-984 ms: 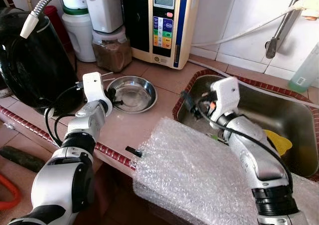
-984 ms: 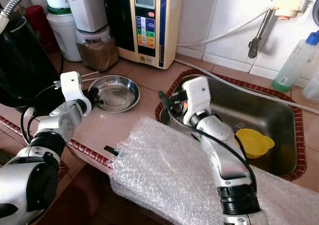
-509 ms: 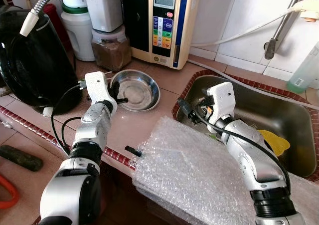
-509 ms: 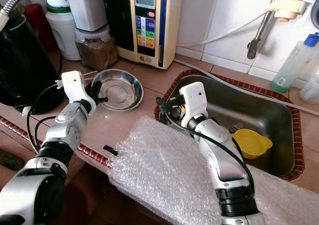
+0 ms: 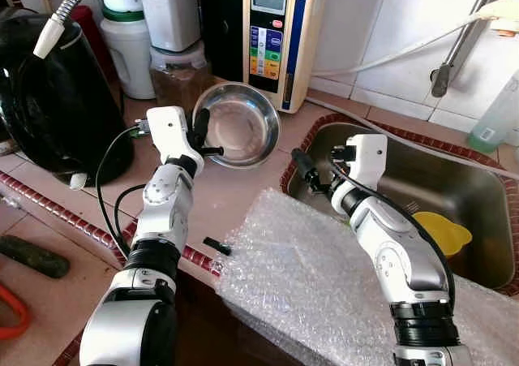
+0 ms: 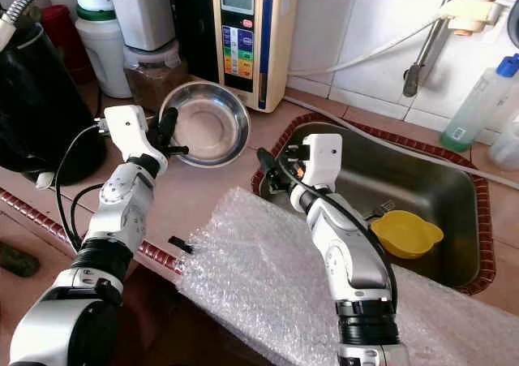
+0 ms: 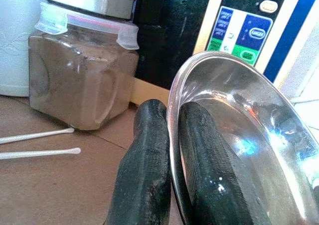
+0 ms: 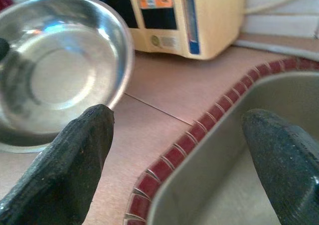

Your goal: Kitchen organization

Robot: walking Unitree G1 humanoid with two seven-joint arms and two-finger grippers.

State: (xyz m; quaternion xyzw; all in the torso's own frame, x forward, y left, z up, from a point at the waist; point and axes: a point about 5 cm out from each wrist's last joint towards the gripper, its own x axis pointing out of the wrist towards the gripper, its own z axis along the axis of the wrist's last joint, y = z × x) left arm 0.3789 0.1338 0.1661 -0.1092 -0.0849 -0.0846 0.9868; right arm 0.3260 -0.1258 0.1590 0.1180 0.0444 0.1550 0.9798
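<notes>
Kettle (image 5: pixel 49 98), black, at far left on the counter (image 5: pixel 235 200); behind it I see a white jug (image 5: pixel 130 49) and a lidded jar (image 5: pixel 180 74) of brown powder. Two cotton swabs (image 7: pixel 37 142) lie on the counter beside the jar.

Left gripper (image 5: pixel 201 135): I have its two fingers (image 7: pixel 144 185) pinched on the rim of the steel bowl (image 5: pixel 239 125), one finger outside the wall and one inside. Bowl is lifted clear of the counter and tipped on edge, its hollow facing toward the camera and to the right, in front of the jar and the cream water machine (image 5: pixel 276 33). Being round, the bowl has no long axis to report.

Bubble wrap (image 5: pixel 324 293): a sheet draped over the counter's front edge, between the two arms and below the right one.

Right gripper (image 5: pixel 302 171): fingers (image 8: pixel 75 155) spread wide, holding nothing, poised over the red-tiled left rim of the sink (image 5: pixel 478 195), pointing toward the bowl.

Sink holds a yellow cup (image 5: pixel 442 232). A clear bottle (image 5: pixel 496 114) stands on the ledge at far right.
</notes>
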